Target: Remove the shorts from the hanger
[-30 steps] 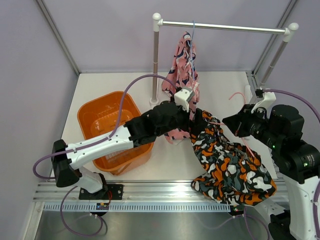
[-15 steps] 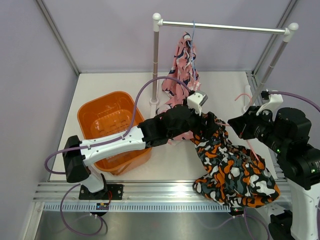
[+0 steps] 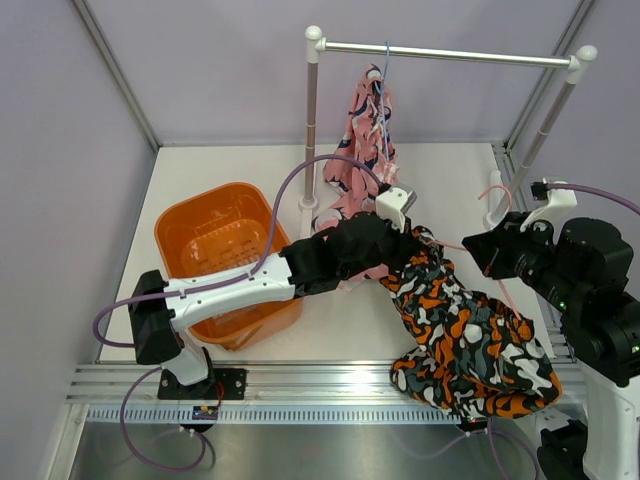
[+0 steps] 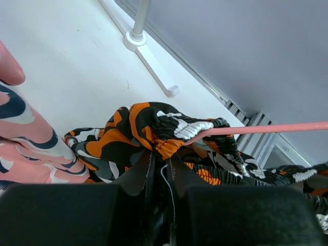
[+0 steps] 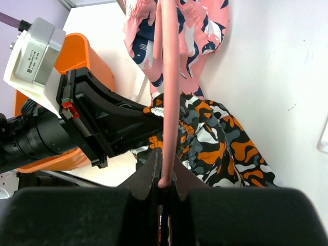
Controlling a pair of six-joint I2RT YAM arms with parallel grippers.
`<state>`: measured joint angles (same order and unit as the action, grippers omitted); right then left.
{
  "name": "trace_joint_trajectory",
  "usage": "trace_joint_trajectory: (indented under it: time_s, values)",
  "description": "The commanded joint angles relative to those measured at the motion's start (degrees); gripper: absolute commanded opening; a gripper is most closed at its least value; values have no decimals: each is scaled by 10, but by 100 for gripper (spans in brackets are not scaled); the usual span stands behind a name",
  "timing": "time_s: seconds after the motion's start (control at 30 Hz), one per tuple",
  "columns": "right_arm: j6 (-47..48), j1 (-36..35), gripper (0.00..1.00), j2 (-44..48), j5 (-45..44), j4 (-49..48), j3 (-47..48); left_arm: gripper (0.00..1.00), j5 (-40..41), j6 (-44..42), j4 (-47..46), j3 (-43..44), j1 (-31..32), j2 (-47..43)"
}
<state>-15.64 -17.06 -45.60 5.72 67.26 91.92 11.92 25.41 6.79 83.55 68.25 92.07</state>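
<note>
Orange-black-white-grey camouflage fabric shorts [image 3: 470,340] are pinched by the closed left gripper [image 4: 160,169], not yet off the thin pink hanger [image 5: 169,77] clamped in the right gripper [image 5: 164,180]; pink navy-blotched shorts [image 3: 365,130] hang untouched.

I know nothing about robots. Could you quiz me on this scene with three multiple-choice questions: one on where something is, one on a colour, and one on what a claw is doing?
1. Where are the pink shorts?
A) in a basket
B) hanging from the rail
C) flat on the table

2. What colour is the hanger in the right gripper?
A) green
B) black
C) pink

3. What is the left gripper doing?
A) pinching the camouflage shorts
B) open over a basket
C) holding the rail

Answers:
1 B: the top view shows them dangling below the rail.
2 C: the right wrist view shows a pink rod clamped there.
3 A: the left wrist view shows it shut on the fabric.
</note>
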Motion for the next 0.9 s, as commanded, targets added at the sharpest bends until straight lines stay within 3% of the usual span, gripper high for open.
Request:
trace_joint_trajectory:
  time_s: [0.0,0.2,0.87]
  values:
    - [6,-4,0,8,-6,5,32,5,64,-6,-9,30,0,0]
    - [7,-4,0,16,11,14,68,0,116,3,35,62,-21,29]
    - [15,-5,0,61,-32,-12,102,3,61,14,73,57,-79,70]
